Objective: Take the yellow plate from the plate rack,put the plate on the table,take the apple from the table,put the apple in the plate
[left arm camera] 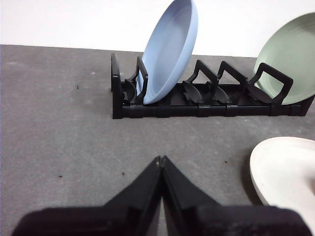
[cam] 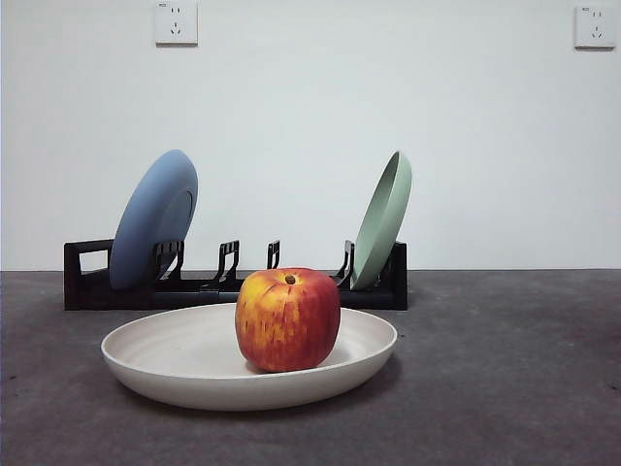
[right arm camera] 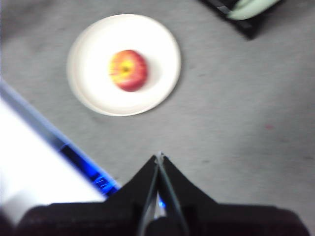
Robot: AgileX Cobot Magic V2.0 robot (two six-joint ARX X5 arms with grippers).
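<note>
- Table (cam: pixel 524 388), dark grey and mottled, is seen carrying everything; its far edge is met by a white wall (cam: pixel 310 116) on which two sockets (cam: pixel 176 21) are fixed high up.
- The plate rack (cam: pixel 233 286), long, low and black, is set across the table toward the far edge, just behind the yellow plate.
- A blue plate (cam: pixel 155 218) is held upright and slightly tilted in the slots near the rack's boxy open end, and a pale green plate (cam: pixel 383 218) is leaned in the slots at the other end; the dividers between them are unoccupied.
- The yellow plate (cam: pixel 184 364), cream and shallow with a raised rim, is laid flat on the table in front of the rack, apart from it.
- The apple (cam: pixel 288 318), red with yellow-orange streaks, is rested upright inside the yellow plate, near its middle, stem dimple turned upward.
- The left gripper (left arm camera: pixel 161 160) is held low over bare table, well back from the rack and clear of the yellow plate; its jaws are pressed together with nothing between them.
- The right gripper (right arm camera: pixel 160 156) is held high above the table, well apart from the plate and apple; its jaws are likewise closed together on nothing. That view is blurred.
</note>
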